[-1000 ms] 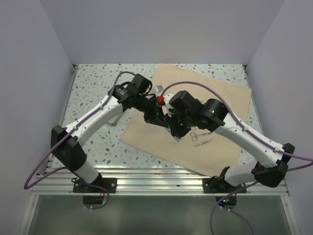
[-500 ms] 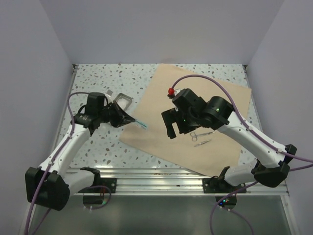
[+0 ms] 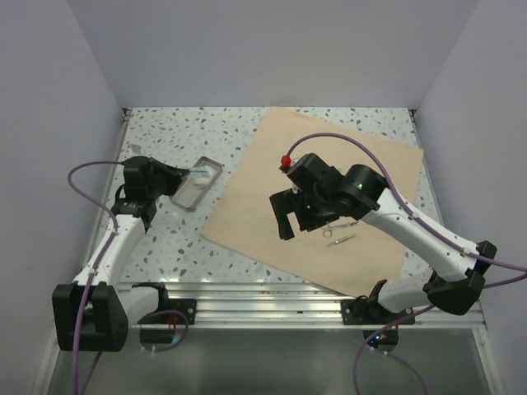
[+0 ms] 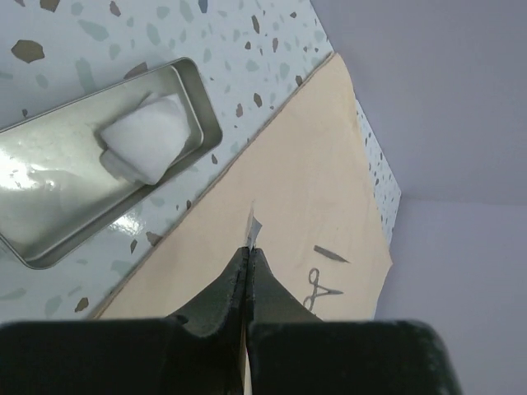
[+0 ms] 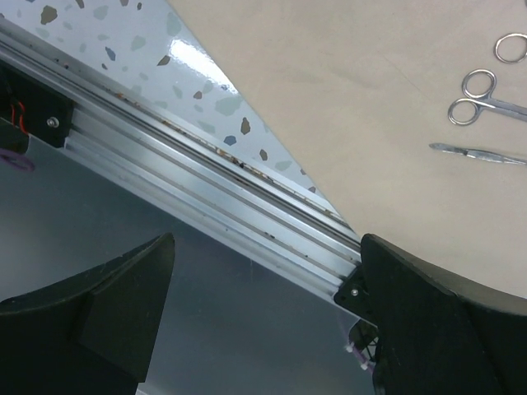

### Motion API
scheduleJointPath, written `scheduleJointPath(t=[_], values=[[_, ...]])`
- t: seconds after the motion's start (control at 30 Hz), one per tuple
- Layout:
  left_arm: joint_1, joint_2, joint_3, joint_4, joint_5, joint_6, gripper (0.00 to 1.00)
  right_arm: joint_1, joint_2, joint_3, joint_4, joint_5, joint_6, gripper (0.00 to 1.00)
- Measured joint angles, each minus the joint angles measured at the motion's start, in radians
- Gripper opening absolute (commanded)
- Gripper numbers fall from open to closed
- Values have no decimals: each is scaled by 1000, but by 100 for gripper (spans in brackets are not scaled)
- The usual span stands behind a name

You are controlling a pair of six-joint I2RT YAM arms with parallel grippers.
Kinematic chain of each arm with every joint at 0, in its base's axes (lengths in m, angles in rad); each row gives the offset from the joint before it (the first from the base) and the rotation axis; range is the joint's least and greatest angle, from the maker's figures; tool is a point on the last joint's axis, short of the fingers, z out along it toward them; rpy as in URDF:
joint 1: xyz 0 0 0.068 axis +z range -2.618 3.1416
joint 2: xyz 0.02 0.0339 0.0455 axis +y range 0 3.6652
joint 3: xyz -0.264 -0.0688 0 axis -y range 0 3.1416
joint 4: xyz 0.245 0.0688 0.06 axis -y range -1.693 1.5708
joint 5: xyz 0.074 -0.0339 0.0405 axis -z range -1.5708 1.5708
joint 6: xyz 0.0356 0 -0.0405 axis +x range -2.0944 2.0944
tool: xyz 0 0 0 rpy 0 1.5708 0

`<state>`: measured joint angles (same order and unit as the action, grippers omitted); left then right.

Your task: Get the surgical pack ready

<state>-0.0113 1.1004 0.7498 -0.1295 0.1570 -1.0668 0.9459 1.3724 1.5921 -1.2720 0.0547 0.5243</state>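
- Step in hand, as I judge it: loading the tray (image 4: 206, 103). It sits on the table (image 3: 156, 132) just off the wrap's (image 4: 329, 189) left edge, with gauze (image 4: 148, 141) lying at one end of it.
- Left gripper (image 4: 249, 251): jaws closed, hanging beside the tray, its tips reaching over it. A thin pale sliver (image 4: 254, 224) sticks out from between the tips and looks pinched there.
- Right gripper (image 5: 268, 255): jaws spread wide, holding nothing, above the near part of the wrap.
- Scissors (image 5: 482, 95) and a straight instrument (image 5: 478, 153) lie side by side on the wrap, apart from the tray and from both grippers.
- Next move, my reading: lower the left tip over the tray and open the jaws so the sliver drops inside, clear of the rim. After that the instruments and the tray need to be brought together on the wrap.
- Risk: a piece that thin may cling to a finger on release.
- Hard to make out:
  - What the sliver is; it is seen edge-on in the left wrist view and shows only as a faint bluish streak from the top.
  - How many gauze squares are in the tray; they read as one white lump.
  - A further finger ring (image 5: 510, 48) is cut by the frame edge in the right wrist view; I cannot say what it belongs to.
  - The tray's near end is cut off in the left wrist view.
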Motion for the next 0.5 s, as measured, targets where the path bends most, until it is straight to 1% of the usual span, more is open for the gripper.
scheduleJointPath(t=[0.2,0.33,0.5], values=[[5,70,-140,236,-61,-101,0,-4,-1,-31,1,-22,-26,99],[5,80,-200,320,-115,-133,0,-16,-11,-60,2,-26,-48,99],[5,81,-206,398,-194,-148,0,-43,-37,-95,2,-40,-68,99]])
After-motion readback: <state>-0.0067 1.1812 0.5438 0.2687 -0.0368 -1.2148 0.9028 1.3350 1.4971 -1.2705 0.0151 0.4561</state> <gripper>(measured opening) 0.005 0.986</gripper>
